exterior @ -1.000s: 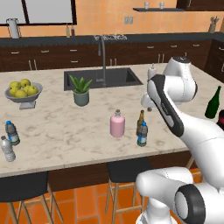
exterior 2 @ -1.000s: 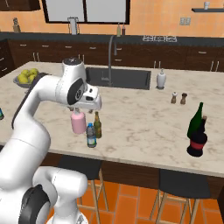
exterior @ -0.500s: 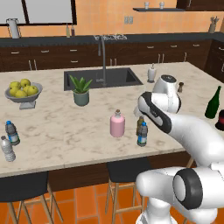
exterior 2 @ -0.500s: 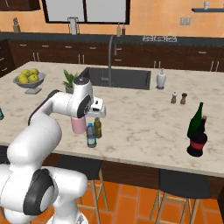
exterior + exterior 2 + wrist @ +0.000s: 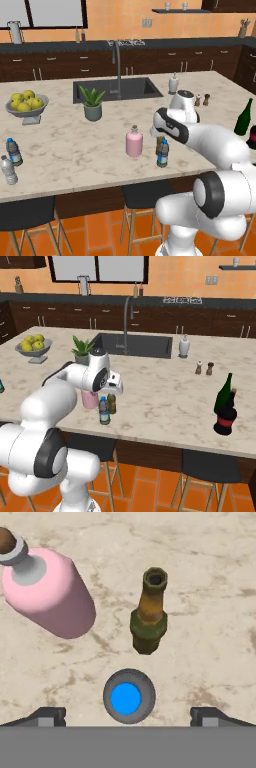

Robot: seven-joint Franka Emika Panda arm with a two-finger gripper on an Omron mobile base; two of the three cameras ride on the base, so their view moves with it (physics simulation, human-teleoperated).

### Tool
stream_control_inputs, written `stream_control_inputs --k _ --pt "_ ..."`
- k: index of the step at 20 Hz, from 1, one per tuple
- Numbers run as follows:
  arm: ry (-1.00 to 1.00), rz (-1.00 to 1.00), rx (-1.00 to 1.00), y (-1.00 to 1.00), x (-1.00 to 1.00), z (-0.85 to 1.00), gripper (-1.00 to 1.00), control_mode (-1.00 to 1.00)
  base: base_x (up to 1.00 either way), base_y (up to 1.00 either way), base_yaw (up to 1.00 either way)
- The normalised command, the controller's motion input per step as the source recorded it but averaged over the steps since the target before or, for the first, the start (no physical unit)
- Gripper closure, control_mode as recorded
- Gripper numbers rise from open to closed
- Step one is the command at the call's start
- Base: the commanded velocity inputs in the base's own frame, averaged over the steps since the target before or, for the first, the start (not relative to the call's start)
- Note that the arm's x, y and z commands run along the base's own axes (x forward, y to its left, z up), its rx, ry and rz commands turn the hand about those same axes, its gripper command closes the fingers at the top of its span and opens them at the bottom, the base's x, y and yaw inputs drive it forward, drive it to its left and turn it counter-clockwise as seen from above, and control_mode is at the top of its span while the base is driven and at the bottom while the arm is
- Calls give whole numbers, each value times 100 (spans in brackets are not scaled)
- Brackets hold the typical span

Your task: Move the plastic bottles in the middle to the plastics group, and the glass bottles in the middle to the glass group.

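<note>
Fingers (image 5: 50, 716) standing wide apart, gripping nothing, with the gripper (image 5: 128, 718) hanging directly over the small water bottle (image 5: 129, 696), seen from above in the hand view as a round blue cap between the two dark tips. Just beyond it, standing upright and close beside, the amber beer bottle (image 5: 148, 614), its open mouth facing the camera. Off to one side, slightly apart from both, the squat pink bottle (image 5: 49, 594) with its brownish stopper.

Showing in the left base view, the white arm bending low over the marble island counter (image 5: 75, 150), its hand just above the blue-labelled water bottle (image 5: 162, 153) near the counter's front edge, the amber bottle (image 5: 161, 144) partly hidden behind, the pink bottle (image 5: 134, 142) standing to the left. Waiting far left along the front edge, two small water bottles: one blue-labelled (image 5: 13, 152), one pale grey (image 5: 8, 170), near each other. Standing at the far right end, a dark green wine bottle (image 5: 243, 118).

Appearing in the right base view, the same water bottle (image 5: 104, 410) and amber bottle (image 5: 112, 403) standing under the hand, the green wine bottle (image 5: 225, 394) just beside a dark vessel with a red band (image 5: 225, 418) well apart to the right. Also sitting on the counter: a fruit bowl (image 5: 27, 106), a potted plant (image 5: 93, 104), and a sink (image 5: 116, 90).
</note>
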Motion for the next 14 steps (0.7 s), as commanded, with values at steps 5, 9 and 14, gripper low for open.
stream_control_inputs --k 5,9,14 --pt "5 0 0 2 0 -29 -100 -100 0 0 0" --pt "14 0 0 5 0 -34 -100 -100 0 0 0" --pt "10 0 0 3 15 -32 -100 -100 0 0 0"
